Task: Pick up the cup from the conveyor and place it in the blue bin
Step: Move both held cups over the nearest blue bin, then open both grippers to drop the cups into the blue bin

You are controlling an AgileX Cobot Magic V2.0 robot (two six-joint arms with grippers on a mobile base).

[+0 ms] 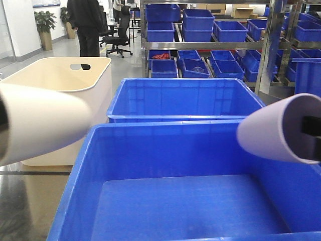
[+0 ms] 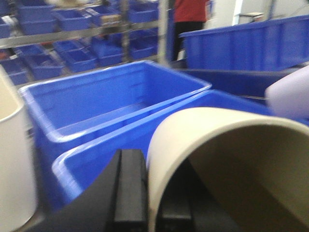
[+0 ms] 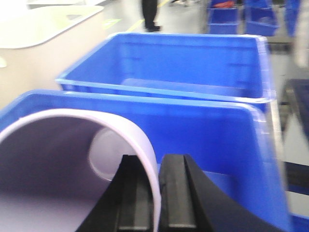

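Blue bin (image 1: pixel 80 175), cream cup (image 1: pixel 40 125), lilac cup (image 1: pixel 271 128).

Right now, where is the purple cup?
The purple cup hangs on the right of the front view, its rim pinched by the right gripper, above the right side of the near blue bin.

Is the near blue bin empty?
Empty, as far as shown: the near blue bin's floor is bare; cream cup and purple cup sit in the jaws.

Left pincer (image 2: pixel 152 186) clamped on cream cup (image 2: pixel 241 145), right pincer (image 3: pixel 153 169) on lilac cup (image 3: pixel 48 164)
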